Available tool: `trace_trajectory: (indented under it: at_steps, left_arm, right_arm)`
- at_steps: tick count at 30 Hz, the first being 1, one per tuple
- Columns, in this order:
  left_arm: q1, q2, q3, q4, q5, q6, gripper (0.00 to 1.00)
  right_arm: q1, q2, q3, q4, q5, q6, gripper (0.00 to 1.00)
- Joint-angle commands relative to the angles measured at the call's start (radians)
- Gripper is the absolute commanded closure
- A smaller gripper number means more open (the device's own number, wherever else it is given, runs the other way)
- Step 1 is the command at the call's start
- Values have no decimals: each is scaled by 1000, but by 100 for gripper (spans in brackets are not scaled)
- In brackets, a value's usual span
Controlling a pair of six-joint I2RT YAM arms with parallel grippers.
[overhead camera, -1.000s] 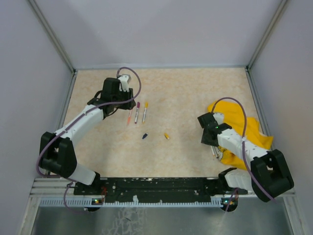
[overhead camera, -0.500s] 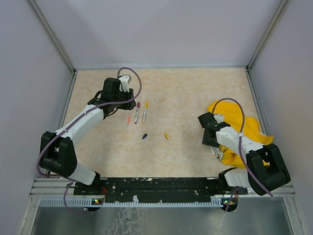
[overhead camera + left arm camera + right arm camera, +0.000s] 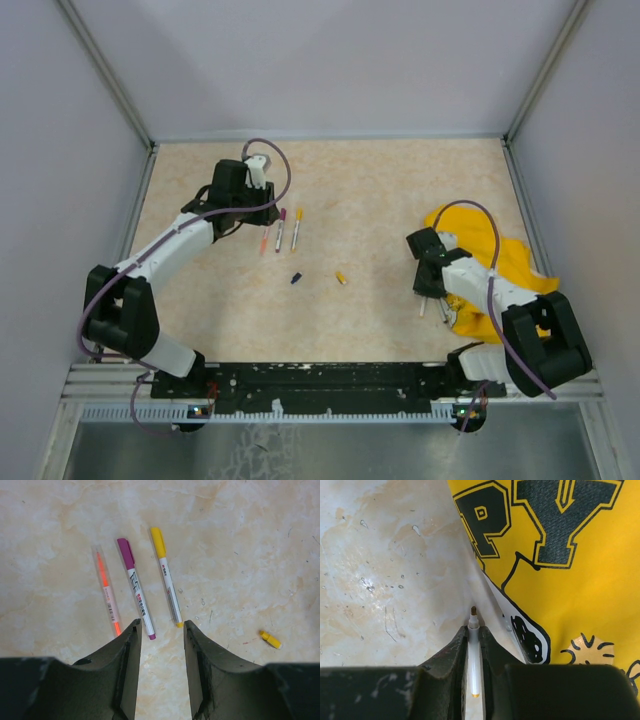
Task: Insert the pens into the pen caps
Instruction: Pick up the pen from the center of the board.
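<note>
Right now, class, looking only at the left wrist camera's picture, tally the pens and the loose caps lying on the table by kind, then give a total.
Pens: 3 (orange pen, purple-capped pen, yellow-capped pen)
Loose caps: 1 (yellow cap)
Total: 4
</note>
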Motion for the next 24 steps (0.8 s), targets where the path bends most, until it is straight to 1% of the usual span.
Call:
trace_trajectory:
  at_steps: [1, 5, 6, 9, 11, 15, 24]
  left_arm:
    - [3, 4, 37, 10, 17, 15, 57]
    - [3, 3, 37, 10, 25, 17, 57]
    - [2, 3, 36, 11, 30, 18, 57]
    - [3, 3, 36, 11, 32, 18, 57]
    - [3, 5, 38, 11, 34, 19, 57]
    - [3, 8, 39, 11, 41, 18, 57]
    - [3, 8, 38, 11, 44, 19, 57]
  right_arm:
    - [-13, 5, 8, 9, -62, -7, 89]
    - [-13, -4, 18, 25, -117, -14, 92]
    - [-13, -5, 19, 31, -140, -16, 90]
    - [-7, -5, 21, 32, -164, -18, 76]
    - [-6, -3, 22, 25, -156, -22, 73]
    - [-4, -5, 19, 3, -153, -35, 71]
    - [20, -7, 31, -37, -182, -44, 72]
